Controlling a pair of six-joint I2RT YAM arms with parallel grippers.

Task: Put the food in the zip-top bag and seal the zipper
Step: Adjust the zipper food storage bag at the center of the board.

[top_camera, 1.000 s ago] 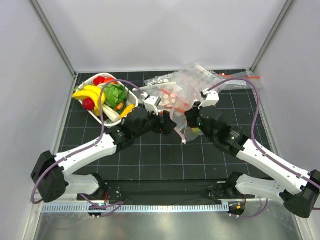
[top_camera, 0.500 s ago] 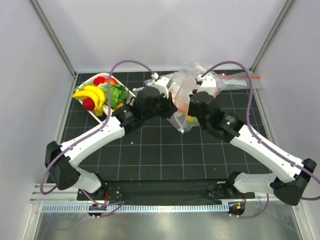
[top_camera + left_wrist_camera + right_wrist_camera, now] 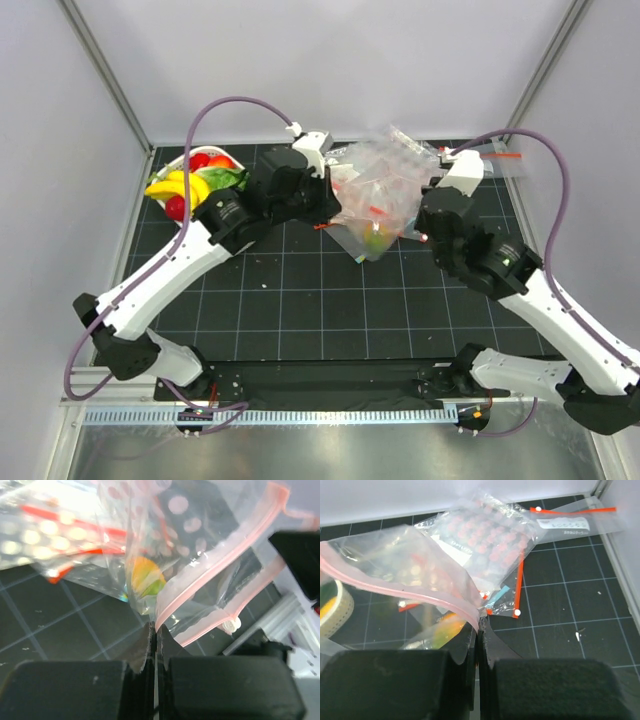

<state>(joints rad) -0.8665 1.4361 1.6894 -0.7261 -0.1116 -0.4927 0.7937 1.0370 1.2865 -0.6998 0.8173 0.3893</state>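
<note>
Above the bench (image 3: 300,290), the left end effector (image 3: 324,207) and right end effector (image 3: 421,224) hang the bag (image 3: 385,175) between them, likely to tension its zipper (image 3: 220,554). Left wrist: jaws pinch the zipper end; a fruit (image 3: 145,577) sits inside. Right wrist: jaws pinch the opposite end.

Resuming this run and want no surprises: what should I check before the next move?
1. Left end effector grips the mouth edge of the clear dotted plastic bag: ok.
2. Right end effector grips that edge: ok.
3. Orange-yellow toy fruit inside bag: ok.
4. All food bagged: not ok; yellow banana bunch lies in the white basket.
5. Pale pink zipper strip sealed: not ok; its halves gape.
</note>
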